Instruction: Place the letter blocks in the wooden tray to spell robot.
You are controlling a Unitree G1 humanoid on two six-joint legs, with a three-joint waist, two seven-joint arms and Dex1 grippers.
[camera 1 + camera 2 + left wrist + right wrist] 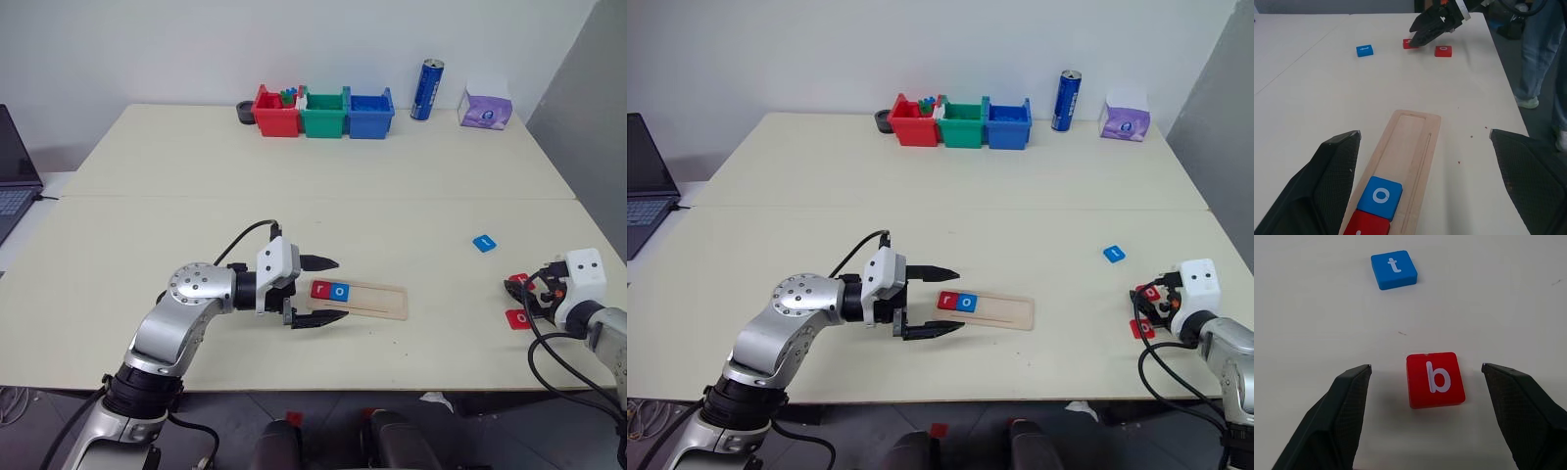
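Pale cream table [323, 186] against a white wall, w/ red, green and blue bins [323, 113] at top centre of the head view, a blue can [426, 89] and a purple tissue pack [485, 108] to their right, and a laptop [15, 176] at the left edge. Wooden tray [367, 299] lies centre frame, slightly below the middle; its left end holds a red r tile [320, 289] and a blue o tile [340, 291] touching side by side, rest of the groove bare. Left gripper [321, 291] sits at the tray's left end, jaws wide apart, one finger each side of the tray, nothing held. Right gripper [1425, 396], lower right of the head view, jaws also spread, nothing held; red b tile [1435, 379] lies on the table between its fingers, not touched. Blue t tile [1394, 269] lies beyond it, apart. Another red tile [518, 319] lies just beside the right gripper. A person's legs [1542, 58] stand past the table edge in the left wrist view.
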